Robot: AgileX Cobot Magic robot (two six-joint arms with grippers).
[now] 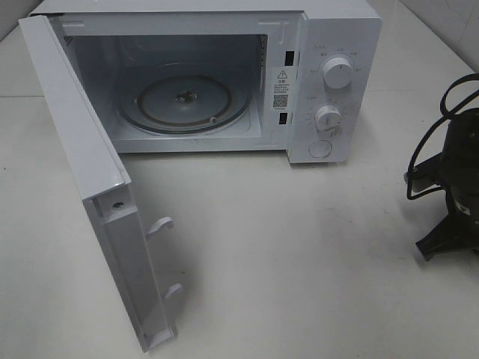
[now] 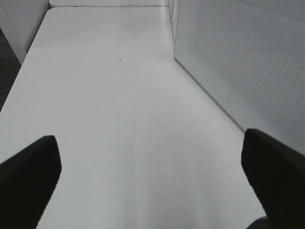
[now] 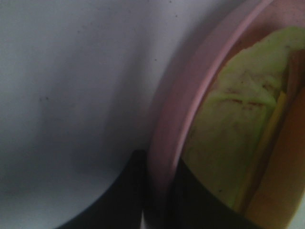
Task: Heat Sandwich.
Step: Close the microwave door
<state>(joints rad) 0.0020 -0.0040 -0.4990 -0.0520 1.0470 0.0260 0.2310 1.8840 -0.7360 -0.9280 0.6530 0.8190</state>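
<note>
Table [image 1: 299, 262]: white, mostly bare in high view.

Microwave [image 1: 329, 45]: white, at back of table, cavity open. Glass turntable [image 1: 183, 101] inside w/ nothing on it. 2 knobs on the right-hand panel, upper knob [image 1: 337, 73] above lower knob [image 1: 328, 117], round button under them.

Door [image 1: 82, 179]: swung fully out toward the cam on the left side, inner face showing, 2 latch hooks sticking out near its free edge. Left wrist view shows the door's perforated panel just beside that arm, table stretching ahead.

Right arm [image 1: 456, 179]: black, w/ cables, at right edge of high view, low over table. Its gripper not visible there.

Plate [image 3: 190, 109]: pink, round rim, only seen in right wrist view. Not in high view.

Sandwich [image 3: 238, 124]: on the plate, pale green lettuce on top from this angle, thin yellow-orange layer edge beside it. Blurry, bread not clearly made out.

Right gripper [image 3: 159, 191]: pinching plate rim, 1 dark finger outside the rim, other inside, nearly pressed together w/ rim between.

Left gripper [image 2: 152, 176]: spread wide, fingers at both edges of its view, nothing between them, just table below.
</note>
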